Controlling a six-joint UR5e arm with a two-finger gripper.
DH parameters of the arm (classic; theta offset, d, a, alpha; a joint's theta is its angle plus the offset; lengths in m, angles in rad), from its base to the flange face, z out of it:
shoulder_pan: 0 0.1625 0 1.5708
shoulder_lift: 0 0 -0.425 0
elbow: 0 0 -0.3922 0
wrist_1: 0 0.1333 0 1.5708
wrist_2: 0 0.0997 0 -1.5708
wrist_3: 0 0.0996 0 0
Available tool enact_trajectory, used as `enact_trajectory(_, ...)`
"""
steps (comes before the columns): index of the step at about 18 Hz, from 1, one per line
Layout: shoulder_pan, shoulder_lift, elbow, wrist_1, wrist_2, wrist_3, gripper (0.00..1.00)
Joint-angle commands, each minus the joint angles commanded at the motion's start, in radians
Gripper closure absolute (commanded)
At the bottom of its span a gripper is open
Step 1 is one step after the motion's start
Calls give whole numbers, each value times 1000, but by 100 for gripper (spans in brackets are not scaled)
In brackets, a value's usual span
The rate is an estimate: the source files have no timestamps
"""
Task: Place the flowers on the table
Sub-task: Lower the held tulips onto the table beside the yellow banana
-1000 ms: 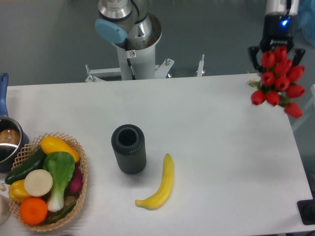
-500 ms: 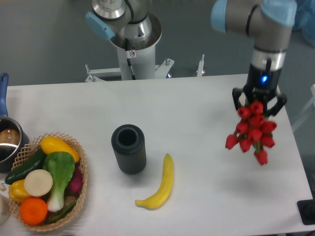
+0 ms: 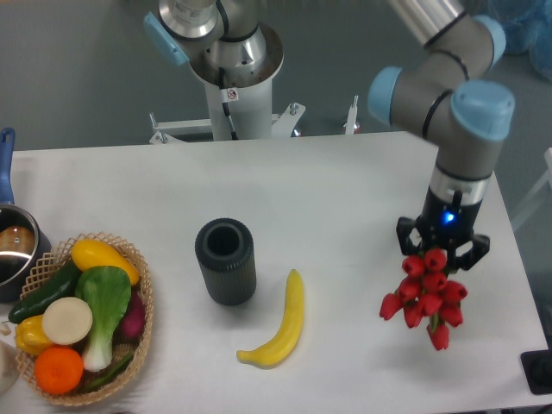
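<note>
Below hand [image 3: 442,250], flowers [image 3: 425,295], gripped

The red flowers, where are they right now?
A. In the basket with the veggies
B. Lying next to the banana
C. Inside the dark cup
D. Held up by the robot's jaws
D, the flowers hang from the gripper, whose jaws are closed on them, over the right side of the table.

single fixed view, high above the table [image 3: 345,198], facing the arm's base
</note>
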Motion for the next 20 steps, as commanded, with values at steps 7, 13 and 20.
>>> enact_trajectory(7,-12,-57,-2,3,-11,-3,52)
enact_trajectory(13,-15,-66,-3,3,-60,-40,51)
enact_trajectory(20,-23,-81,-2,3,-63,-68,45)
